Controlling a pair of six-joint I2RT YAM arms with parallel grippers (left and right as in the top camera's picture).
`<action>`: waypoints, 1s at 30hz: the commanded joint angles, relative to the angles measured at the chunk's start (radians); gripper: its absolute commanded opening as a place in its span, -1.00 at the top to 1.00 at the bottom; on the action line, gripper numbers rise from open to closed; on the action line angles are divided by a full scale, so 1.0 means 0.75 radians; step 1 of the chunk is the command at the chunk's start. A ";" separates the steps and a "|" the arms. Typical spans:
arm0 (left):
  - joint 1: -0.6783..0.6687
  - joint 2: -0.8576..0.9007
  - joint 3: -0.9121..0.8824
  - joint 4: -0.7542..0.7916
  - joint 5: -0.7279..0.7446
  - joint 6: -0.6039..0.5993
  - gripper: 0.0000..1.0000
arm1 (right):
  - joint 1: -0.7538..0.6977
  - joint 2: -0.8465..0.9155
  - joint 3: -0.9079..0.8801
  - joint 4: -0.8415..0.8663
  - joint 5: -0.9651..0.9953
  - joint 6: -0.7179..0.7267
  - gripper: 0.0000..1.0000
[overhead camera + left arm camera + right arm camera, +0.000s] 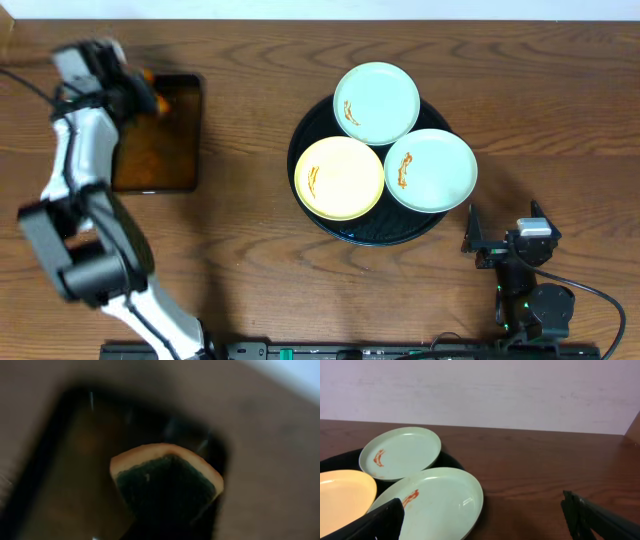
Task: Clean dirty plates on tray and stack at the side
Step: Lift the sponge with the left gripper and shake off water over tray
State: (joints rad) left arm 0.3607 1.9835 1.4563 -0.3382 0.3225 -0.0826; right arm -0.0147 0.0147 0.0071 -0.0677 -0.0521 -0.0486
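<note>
Left hand clamps the sponge over the rectangular tray, upper left; best carry it level to the plates. Right hand gapes empty.

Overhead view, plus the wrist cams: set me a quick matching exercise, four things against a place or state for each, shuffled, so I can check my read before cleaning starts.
Things:
1. yellow plate
2. sponge
3. round tray
4. right gripper

Places or states:
A. jaws wide apart, right of the tray
B. smeared, on the tray's left side
C. under both mint plates
D. held over the rectangular tray

Pairs: 1-B, 2-D, 3-C, 4-A
</note>
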 commanded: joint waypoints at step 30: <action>0.034 -0.458 0.037 0.088 0.143 0.083 0.85 | -0.006 -0.004 -0.002 -0.005 -0.007 -0.012 -0.98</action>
State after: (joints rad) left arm 0.3820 1.8420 1.4403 -0.3344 0.3645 -0.0326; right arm -0.0147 0.0147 0.0071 -0.0673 -0.0525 -0.0486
